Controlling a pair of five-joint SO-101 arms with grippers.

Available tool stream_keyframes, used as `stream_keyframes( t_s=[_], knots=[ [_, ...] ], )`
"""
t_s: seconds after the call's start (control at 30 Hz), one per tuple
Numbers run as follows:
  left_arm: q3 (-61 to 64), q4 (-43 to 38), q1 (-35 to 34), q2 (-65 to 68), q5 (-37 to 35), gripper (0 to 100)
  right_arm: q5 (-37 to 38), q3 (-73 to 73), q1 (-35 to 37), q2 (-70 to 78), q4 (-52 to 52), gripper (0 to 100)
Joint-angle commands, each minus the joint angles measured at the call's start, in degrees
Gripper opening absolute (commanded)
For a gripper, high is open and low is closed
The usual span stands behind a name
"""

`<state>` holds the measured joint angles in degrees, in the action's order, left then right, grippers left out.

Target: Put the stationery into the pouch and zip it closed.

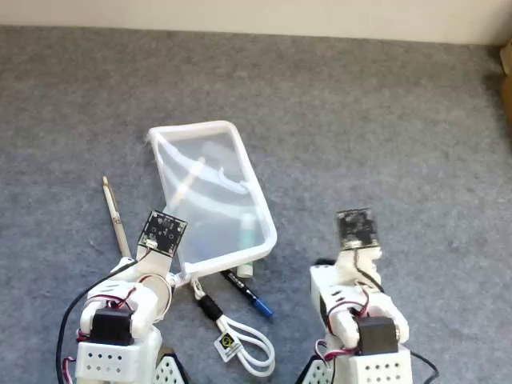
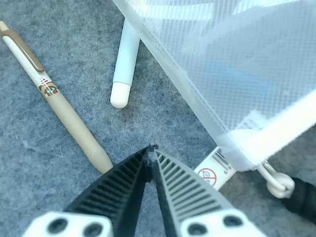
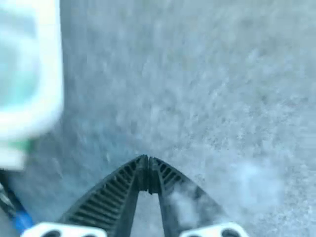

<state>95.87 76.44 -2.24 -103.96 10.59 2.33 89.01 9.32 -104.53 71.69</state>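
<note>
The beige pen (image 2: 54, 94) lies just beside the left tool (image 2: 150, 150) — pouch (image 2: 286, 123) near.

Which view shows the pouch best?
High view: it takes in almost the whole pouch, rim and see-through face. Left wrist view has one mesh corner close up; right wrist view catches a strip of its rim.

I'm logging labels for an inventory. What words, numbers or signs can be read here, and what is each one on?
White tag at the pouch corner: a red circular prohibition sign and barcode-like lines, print too small to read.
Square tag by the white cable loop: a dark mark, too small to read.
Beige pen: a small picture, no legible words.
No words or numbers are readable.
</note>
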Motion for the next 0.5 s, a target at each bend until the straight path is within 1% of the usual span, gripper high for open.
stream_keyframes(
  t_s=[0.0,0.17,0.23,0.3,0.47],
  knots=[
    [1.36,0.44,-0.92,-0.22,-0.62,1,-3.87,-8.75,5.49,-0.13,-1.63,0.5],
    [1.36,0.44,-0.92,-0.22,-0.62,1,-4.13,-11.91,12.62,-0.04,-1.63,0.5],
    [1.36,0.44,-0.92,-0.22,-0.62,1,-6.86,-12.09,15.52,-0.04,-1.63,0.5],
    [1.36,0.44,-0.92,-0.22,-0.62,1,-8.53,-12.09,19.56,-0.04,-1.8,0.5],
    [1.36,0.44,-0.92,-0.22,-0.62,1,-8.79,-12.09,29.32,-0.04,-2.59,1.0]
  ],
)
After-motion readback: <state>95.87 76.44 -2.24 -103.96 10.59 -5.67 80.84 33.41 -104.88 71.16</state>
